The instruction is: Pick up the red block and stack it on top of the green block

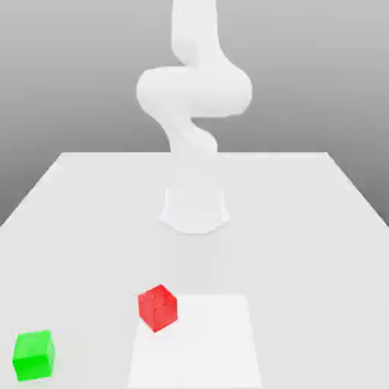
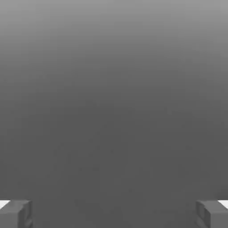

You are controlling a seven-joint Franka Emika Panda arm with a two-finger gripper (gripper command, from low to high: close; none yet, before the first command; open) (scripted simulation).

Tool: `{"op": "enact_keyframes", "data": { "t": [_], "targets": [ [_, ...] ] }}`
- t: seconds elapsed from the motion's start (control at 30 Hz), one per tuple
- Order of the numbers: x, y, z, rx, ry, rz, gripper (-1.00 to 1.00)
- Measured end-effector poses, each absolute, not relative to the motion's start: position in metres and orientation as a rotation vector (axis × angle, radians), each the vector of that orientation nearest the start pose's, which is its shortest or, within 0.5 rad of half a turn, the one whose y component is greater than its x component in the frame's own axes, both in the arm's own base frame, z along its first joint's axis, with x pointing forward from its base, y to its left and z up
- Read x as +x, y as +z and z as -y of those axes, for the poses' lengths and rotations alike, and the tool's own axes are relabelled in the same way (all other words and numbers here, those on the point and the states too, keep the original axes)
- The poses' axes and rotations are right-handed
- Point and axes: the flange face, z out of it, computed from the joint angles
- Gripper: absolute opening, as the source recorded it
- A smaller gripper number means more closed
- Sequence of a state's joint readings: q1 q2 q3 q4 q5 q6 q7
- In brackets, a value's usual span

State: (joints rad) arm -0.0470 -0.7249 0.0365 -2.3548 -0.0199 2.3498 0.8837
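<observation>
Pale tabletop [image 1: 304, 266] with a whiter square patch [image 1: 196, 349], grey gradient backdrop [image 1: 304, 68], fingers [image 2: 17, 214] wide apart.

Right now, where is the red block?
In the exterior view, the red block sits left of centre, over the upper-left corner of the white square, with the green block farther left.

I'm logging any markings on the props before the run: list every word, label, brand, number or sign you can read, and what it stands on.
None: no readable text on the red block, the green block, the white square or the robot arm.
</observation>
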Motion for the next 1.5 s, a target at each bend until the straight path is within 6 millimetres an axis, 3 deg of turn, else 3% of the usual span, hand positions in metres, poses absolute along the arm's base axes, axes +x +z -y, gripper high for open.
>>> {"op": "enact_keyframes", "data": {
  "t": [0.13,0.3,0.43,0.53,0.6,0.93,0.97,1.2,1.5],
  "targets": [
    [0.419,0.562,0.011,-2.471,-0.795,-1.425,0.0],
    [0.436,0.437,0.035,-2.425,-0.568,-1.741,0.0],
    [0.422,0.337,0.055,-2.33,-0.351,-1.998,0.0],
    [0.393,0.26,0.064,-2.211,-0.154,-2.197,0.0],
    [0.372,0.223,0.066,-2.128,-0.044,-2.3,0.0],
    [0.364,0.151,0.065,-2.093,-0.003,-2.339,0.0],
    [0.363,0.145,0.065,-2.095,-0.001,-2.339,-1.0],
    [0.364,0.145,0.065,-2.095,-0.004,-2.338,-1.0],
    [0.365,0.2,0.065,-2.094,-0.006,-2.337,-1.0]
  ]
}}
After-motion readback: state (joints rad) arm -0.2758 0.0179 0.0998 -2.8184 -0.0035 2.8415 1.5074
